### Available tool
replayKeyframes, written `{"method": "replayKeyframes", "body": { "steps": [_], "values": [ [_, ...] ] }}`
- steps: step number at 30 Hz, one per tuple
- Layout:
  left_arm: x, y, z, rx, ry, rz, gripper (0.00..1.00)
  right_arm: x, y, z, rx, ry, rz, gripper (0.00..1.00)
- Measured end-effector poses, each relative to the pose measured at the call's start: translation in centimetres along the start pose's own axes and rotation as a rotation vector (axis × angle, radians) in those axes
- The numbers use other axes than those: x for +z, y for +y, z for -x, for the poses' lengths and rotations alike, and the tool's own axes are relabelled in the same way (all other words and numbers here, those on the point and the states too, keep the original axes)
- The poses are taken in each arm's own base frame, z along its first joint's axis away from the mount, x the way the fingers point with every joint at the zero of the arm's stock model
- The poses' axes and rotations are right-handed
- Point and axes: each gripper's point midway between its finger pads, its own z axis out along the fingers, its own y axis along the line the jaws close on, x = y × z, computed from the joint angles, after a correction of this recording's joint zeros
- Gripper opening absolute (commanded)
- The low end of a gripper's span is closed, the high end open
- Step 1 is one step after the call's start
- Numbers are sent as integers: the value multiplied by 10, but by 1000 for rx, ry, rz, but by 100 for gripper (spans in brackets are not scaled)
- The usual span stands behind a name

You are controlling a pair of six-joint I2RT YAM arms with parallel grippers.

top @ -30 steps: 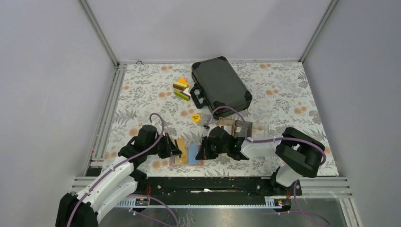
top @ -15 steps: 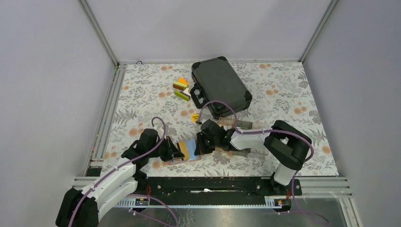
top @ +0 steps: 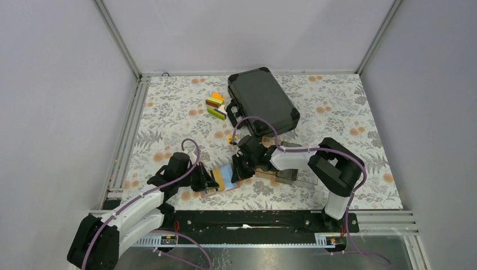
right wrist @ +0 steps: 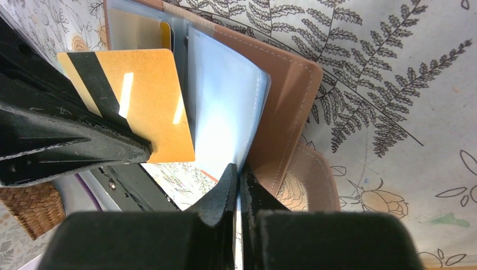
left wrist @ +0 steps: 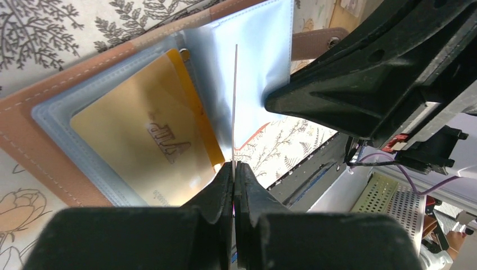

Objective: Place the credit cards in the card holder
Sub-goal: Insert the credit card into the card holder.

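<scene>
Card (right wrist: 135,107) clenched in my left end effector (left wrist: 233,165); my right end effector (right wrist: 237,167) pinches holder (right wrist: 287,95) by its blue pocket (right wrist: 225,107).

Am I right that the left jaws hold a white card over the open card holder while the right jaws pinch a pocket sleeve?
Not quite: the card in the left jaws is orange-yellow, not white, as the right wrist view shows. The rest, pocket sleeve included, is right.

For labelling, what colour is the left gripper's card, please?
Orange-yellow card, black stripe; best in right wrist.
</scene>
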Motion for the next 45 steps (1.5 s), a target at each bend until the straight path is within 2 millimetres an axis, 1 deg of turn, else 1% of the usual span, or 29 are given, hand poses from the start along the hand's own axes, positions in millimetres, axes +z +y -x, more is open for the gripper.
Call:
{"method": "replayKeyframes", "body": {
  "steps": [7, 19, 33, 45],
  "values": [
    [-1, 3, 1, -9, -4, 26, 0, 0, 0, 0, -2, 7, 0, 0],
    [5, 7, -1, -45, 19, 42, 0, 0, 0, 0, -11, 25, -9, 0],
    [4, 11, 4, -120, -22, 51, 0, 0, -1, 1, -11, 38, -20, 0],
    [10, 10, 4, -128, 8, 24, 0, -2, -3, 2, -9, 41, -34, 0]
  ]
}}
